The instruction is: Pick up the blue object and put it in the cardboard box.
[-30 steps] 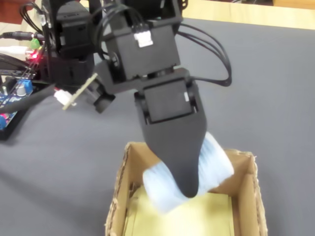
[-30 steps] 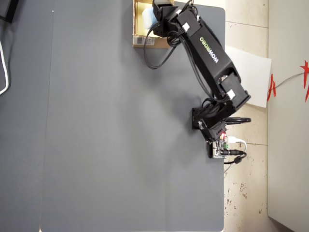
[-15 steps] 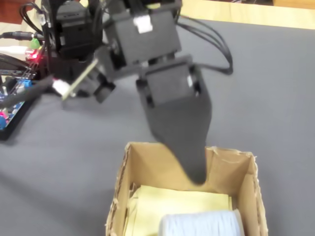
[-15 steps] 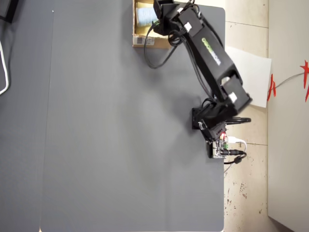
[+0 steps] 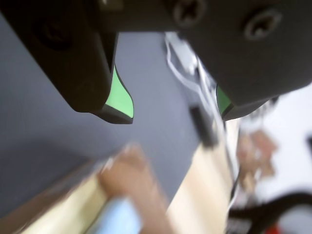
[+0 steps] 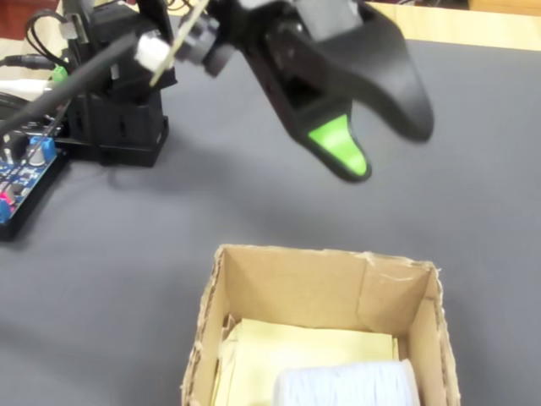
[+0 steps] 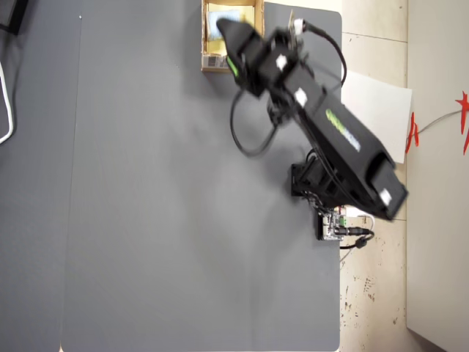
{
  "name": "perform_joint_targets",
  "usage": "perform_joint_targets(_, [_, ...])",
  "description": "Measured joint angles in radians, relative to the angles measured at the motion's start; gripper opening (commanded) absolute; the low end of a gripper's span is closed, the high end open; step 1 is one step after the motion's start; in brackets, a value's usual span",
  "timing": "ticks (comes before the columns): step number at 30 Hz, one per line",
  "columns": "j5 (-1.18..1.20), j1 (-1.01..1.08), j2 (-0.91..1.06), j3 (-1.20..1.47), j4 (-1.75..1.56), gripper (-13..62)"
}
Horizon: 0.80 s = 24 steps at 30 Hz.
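Wrist view first: we see the gripper [image 5: 175, 109] from behind its two black jaws, spread wide with nothing between them — green pads [image 5: 122, 97] line their inner faces. Below them, blurred, lies the grey table [image 5: 58, 122], and at the bottom edge a corner of the box [image 5: 122, 168] with a patch of pale blue, the roll [image 5: 117, 219], inside it.

Fixed view: we see the gripper [image 6: 385, 152] raised over the table [image 6: 127, 245], well clear of the box [image 6: 317, 288]. Its jaws stand apart and hold nothing; one green pad [image 6: 338, 144] faces the camera. The roll [image 6: 342, 385] lies on its side on the box's pale floor, against the near edge of the picture, partly cut off by it. At the left stands the arm's black base [image 6: 118, 101], with a circuit board [image 6: 21, 173] beside it.

Overhead view: we see the box [image 7: 212, 62] at the top edge of the table [image 7: 146, 220], the roll [image 7: 218, 26] a faint blue patch in it. The gripper [image 7: 231, 55] hangs partly over the box — its state we cannot tell from here.
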Motion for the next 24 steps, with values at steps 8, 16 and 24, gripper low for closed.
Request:
perform_joint_targets(8, [0.115,-0.212,0.210,0.230,-0.097,33.7])
perform_joint_targets(16, [0.164,-0.468,0.328,0.414,-0.107,34.6])
perform_joint_targets(24, [0.167,-0.603,0.328,0.541,-0.138,34.7])
